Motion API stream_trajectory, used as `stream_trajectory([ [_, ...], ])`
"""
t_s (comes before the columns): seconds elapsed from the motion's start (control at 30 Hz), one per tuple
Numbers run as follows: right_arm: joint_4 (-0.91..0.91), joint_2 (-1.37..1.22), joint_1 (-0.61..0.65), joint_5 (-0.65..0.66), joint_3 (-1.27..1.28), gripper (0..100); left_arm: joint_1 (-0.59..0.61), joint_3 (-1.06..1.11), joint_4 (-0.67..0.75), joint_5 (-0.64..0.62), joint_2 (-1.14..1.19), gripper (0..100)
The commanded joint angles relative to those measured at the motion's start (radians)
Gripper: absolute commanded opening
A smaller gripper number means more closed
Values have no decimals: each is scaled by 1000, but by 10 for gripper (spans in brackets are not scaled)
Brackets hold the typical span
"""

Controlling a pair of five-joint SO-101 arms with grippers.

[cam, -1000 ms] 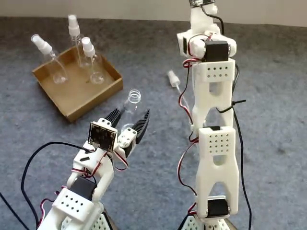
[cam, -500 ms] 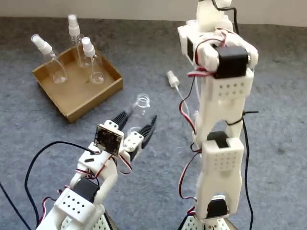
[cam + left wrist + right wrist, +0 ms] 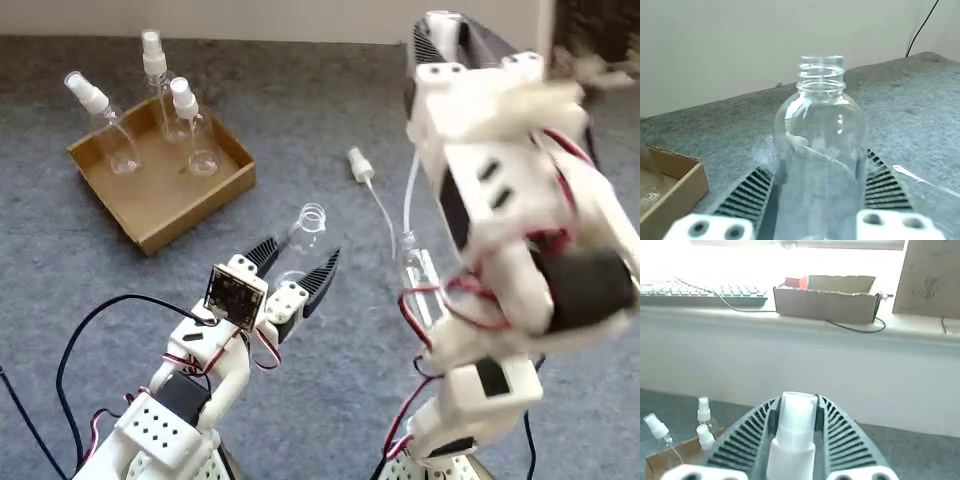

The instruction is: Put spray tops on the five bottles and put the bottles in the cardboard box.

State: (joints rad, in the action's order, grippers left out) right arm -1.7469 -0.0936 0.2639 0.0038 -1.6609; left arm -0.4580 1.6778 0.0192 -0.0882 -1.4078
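Note:
My left gripper [image 3: 298,262] is shut on a clear open-necked bottle [image 3: 305,228], held upright over the mat; in the left wrist view that bottle [image 3: 820,150] stands between the ribbed black fingers [image 3: 747,192]. My right gripper [image 3: 796,402] is shut on a white spray top [image 3: 792,440], and its arm [image 3: 500,200] is raised high on the right. Another spray top [image 3: 359,164] with a long tube lies on the mat. A second clear bottle [image 3: 420,280] lies beneath the right arm. The cardboard box [image 3: 215,205] at the back left holds three capped bottles [image 3: 185,120].
Grey carpet-like mat [image 3: 300,120] covers the table. The box corner [image 3: 675,182] lies close beside the left gripper. The right wrist view shows the box with its capped bottles [image 3: 703,410] far below, and a wall and window ledge behind.
My left gripper has carried the clear bottle to the right, away from the box. The right arm has risen and swung right, closer to the high camera.

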Motion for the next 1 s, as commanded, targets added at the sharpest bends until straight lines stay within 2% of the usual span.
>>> stream_trajectory([
  [0.0, -22, 110, 12, -12, -102, 31, -8, 27, -3, 9, -16, 63],
  [0.13, -22, 189, 12, -12, -67, 31, -8, 27, -3, 9, -16, 63],
  [0.47, -21, 400, 13, -12, 300, 31, -8, 27, -3, 9, -16, 63],
  [0.97, -22, 544, 13, -12, 331, 30, -10, 27, -3, 9, -16, 63],
])
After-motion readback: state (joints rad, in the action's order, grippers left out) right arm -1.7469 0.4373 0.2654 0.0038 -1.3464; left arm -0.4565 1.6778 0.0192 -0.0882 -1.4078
